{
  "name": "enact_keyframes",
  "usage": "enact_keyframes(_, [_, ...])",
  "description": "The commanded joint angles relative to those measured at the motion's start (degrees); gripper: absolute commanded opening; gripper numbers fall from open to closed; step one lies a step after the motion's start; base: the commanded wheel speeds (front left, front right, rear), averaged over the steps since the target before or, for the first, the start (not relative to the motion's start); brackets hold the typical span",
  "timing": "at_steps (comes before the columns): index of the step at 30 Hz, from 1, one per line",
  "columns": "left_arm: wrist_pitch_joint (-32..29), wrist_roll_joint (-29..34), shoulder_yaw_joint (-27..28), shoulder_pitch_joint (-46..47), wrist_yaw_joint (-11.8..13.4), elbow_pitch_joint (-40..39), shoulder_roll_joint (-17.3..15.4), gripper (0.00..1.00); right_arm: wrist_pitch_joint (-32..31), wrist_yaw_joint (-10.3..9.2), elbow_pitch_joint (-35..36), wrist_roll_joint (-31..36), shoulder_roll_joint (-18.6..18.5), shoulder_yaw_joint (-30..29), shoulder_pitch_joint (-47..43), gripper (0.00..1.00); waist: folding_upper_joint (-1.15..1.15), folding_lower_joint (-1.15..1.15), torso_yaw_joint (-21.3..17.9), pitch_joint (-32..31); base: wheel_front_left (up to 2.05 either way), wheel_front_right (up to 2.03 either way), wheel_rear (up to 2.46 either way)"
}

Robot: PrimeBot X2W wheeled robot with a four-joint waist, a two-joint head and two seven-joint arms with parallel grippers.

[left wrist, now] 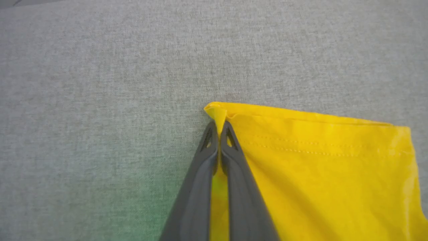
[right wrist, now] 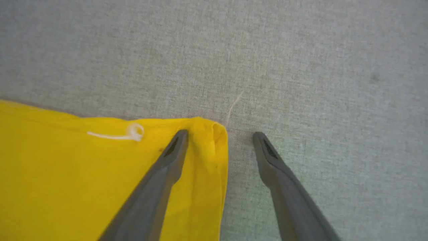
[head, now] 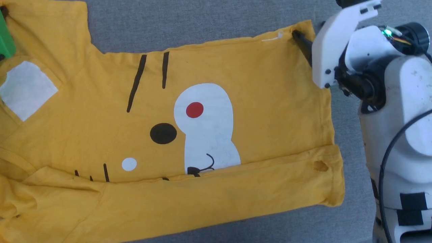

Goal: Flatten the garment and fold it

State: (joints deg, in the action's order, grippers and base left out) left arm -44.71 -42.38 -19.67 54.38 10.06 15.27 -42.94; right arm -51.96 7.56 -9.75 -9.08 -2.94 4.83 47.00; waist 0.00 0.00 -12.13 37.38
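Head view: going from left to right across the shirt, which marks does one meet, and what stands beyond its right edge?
On the shirt: square white patch → small white dot → black oval → red dot → hole; then the right arm.

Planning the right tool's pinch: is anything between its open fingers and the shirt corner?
Nothing visible. The right tool straddles the garment at its corner: one finger over cloth, the other over bare grey surface.
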Motion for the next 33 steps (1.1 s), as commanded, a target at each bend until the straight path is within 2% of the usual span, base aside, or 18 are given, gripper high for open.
enact_keyframes(1, [-0.1, -0.4, -1.0, -0.5, -0.3, 1.2, 0.8, 0.00, -1.5, -0.08, -1.1, 0.3, 0.1, 1.1, 1.3, 1.00, 0.00, 0.00, 0.3, 0.5, 0.00, 0.00, 0.00])
enact_keyframes(2, [0.0, -0.4, -1.0, -0.3, -0.4, 1.2, 0.8, 0.00, -2.2, -0.08, -1.7, 0.2, 0.1, 1.6, 1.8, 1.00, 0.00, 0.00, 0.4, 0.6, 0.00, 0.00, 0.00])
enact_keyframes(3, [0.1, -0.3, -1.2, -0.1, -0.5, 1.3, 0.9, 0.00, -3.1, -0.08, -2.2, 0.2, 0.1, 2.1, 2.3, 0.71, 0.00, 0.00, 0.4, 0.8, 0.00, 0.00, 0.00])
enact_keyframes(5, [0.4, -0.3, -1.4, 0.1, -0.8, 1.6, 1.2, 0.00, -4.2, -0.08, -3.0, 0.3, 0.1, 2.7, 2.7, 0.08, 0.00, 0.00, 0.6, 0.8, 0.00, 0.00, 0.00])
enact_keyframes(6, [0.7, -0.2, -1.5, 0.2, -0.9, 1.7, 1.3, 0.00, -4.5, -0.08, -3.1, 0.2, 0.1, 2.8, 2.7, 0.00, 0.00, 0.00, 0.7, 0.8, 0.00, 0.00, 0.00])
enact_keyframes(9, [3.5, 0.1, -1.5, 0.1, -2.0, 1.9, 1.8, 0.00, -4.1, -0.08, -3.0, 0.6, 0.1, 2.6, 1.9, 0.00, 0.00, 0.00, 1.1, 0.1, 0.00, 0.00, 0.00])
enact_keyframes(12, [9.8, 1.2, -1.1, -0.6, -3.8, 1.8, 2.0, 0.00, -0.6, -0.08, -1.8, 1.2, 0.1, 2.1, 0.0, 0.00, 0.00, 0.00, 1.6, -1.4, 0.00, 0.00, 0.00])
enact_keyframes(16, [22.5, 2.9, -0.1, -4.4, -6.2, 1.1, 2.8, 0.00, 9.5, -0.08, 0.6, 1.1, 0.1, 0.9, -5.1, 0.00, 0.00, 0.00, 2.5, -5.4, 0.00, 0.00, 0.00])
enact_keyframes(21, [36.8, 4.2, 1.4, -12.4, -7.2, -0.9, 3.8, 0.00, 23.6, -0.08, 2.5, 0.1, 0.1, 0.7, -12.6, 0.00, 0.00, 0.00, 3.6, -10.9, 0.00, 0.00, 0.00])
enact_keyframes(23, [43.2, 4.0, 2.4, -17.1, -7.1, -2.5, 4.9, 0.00, 29.4, -0.08, 2.9, 0.6, 0.1, 0.8, -16.2, 0.00, 0.00, 0.00, 4.4, -13.5, 0.00, 0.00, 0.00])
enact_keyframes(28, [53.3, 2.4, 4.8, -29.1, -6.0, -6.7, 6.8, 0.00, 39.5, -0.08, 3.3, 1.6, 0.1, 0.4, -24.0, 0.00, 0.00, 0.00, 6.0, -18.4, 0.00, 0.00, 0.00])
enact_keyframes(33, [56.7, -0.8, 7.4, -41.6, -4.8, -10.5, 7.5, 0.00, 44.4, -0.08, 2.6, 1.2, 0.1, -0.9, -30.2, 0.00, 0.00, 0.00, 7.2, -21.6, 0.00, 0.00, 0.00])
